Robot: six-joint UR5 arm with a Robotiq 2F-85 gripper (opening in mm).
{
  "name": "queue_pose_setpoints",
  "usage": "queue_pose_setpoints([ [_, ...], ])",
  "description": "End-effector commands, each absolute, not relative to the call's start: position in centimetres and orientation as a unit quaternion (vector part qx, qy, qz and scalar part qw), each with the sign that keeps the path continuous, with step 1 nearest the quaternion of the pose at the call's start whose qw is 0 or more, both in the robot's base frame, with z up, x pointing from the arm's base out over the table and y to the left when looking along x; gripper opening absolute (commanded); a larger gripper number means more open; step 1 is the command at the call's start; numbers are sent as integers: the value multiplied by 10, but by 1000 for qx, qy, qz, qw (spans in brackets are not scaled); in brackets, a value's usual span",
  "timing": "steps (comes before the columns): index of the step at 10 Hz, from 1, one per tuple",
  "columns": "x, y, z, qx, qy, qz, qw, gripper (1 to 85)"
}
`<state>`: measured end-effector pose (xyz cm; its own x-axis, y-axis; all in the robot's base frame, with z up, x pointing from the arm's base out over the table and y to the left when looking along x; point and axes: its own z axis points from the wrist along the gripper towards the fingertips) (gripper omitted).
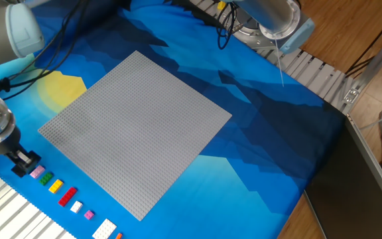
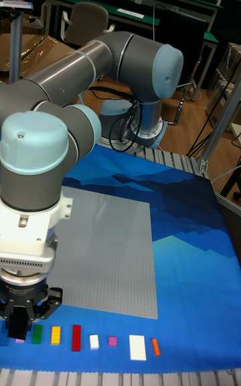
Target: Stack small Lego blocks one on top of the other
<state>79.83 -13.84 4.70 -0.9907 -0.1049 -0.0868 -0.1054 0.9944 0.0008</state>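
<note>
My gripper (image 1: 25, 162) hangs low over the left end of a row of small Lego blocks at the cloth's front left edge. Its two black fingers (image 1: 20, 167) stand slightly apart, and I see nothing held between them. Beside the fingertips lies a pink block (image 1: 37, 172), then a green block (image 1: 45, 178), a yellow block (image 1: 55, 186) and a red block (image 1: 67, 196). In the tall fixed view the gripper (image 2: 20, 324) covers that end of the row, left of the green block (image 2: 38, 334). A black or blue block cannot be made out under the fingers.
The large grey baseplate (image 1: 134, 129) fills the middle of the blue cloth. Further along the row lie a small white block (image 1: 76, 206), a magenta block (image 1: 89, 214), a larger white block (image 1: 103, 230) and an orange block (image 1: 119, 235). Ribbed metal rails (image 1: 5, 216) border the front edge.
</note>
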Motion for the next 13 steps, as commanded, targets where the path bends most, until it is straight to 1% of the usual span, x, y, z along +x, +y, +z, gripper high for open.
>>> queue_pose_setpoints([
  [1,806,-144,49,-87,995,-8,58,253],
  [2,811,-145,50,-93,993,-11,68,250],
  [4,808,-138,49,-84,995,3,62,253],
  [6,770,-126,71,-59,997,7,49,253],
  [8,743,-103,86,-33,998,14,47,250],
  [11,711,-74,90,0,999,23,47,243],
  [13,706,-70,80,5,998,22,58,237],
])
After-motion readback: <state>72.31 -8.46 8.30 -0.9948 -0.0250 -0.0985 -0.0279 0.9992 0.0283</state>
